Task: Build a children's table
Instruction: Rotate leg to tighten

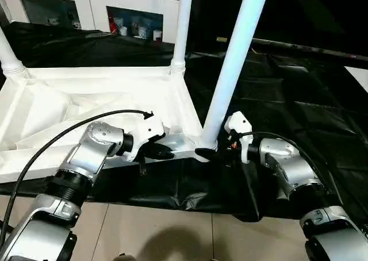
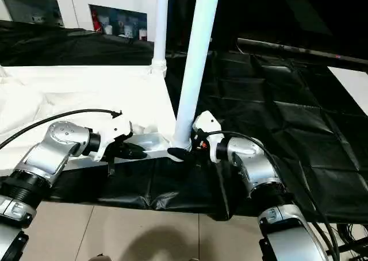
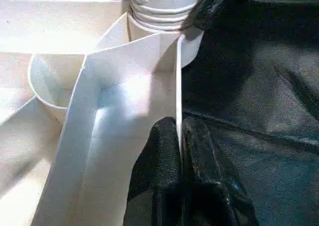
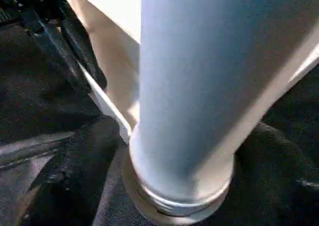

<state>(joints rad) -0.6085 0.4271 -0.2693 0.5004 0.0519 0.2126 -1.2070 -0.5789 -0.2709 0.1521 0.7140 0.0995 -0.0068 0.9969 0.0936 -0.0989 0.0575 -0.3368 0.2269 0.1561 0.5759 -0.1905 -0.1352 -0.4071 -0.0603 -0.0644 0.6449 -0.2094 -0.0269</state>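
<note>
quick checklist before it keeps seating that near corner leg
1. Left gripper pinching the tabletop edge wall: ok.
2. Right gripper at the base of the near leg: ok; finger closure: not yet, still closing.
3. Near leg in its corner socket: ok, threads still showing.
4. Near leg straight: ok.
5. Far right leg in its socket: ok.
6. Far left leg seated: cannot tell.
</note>
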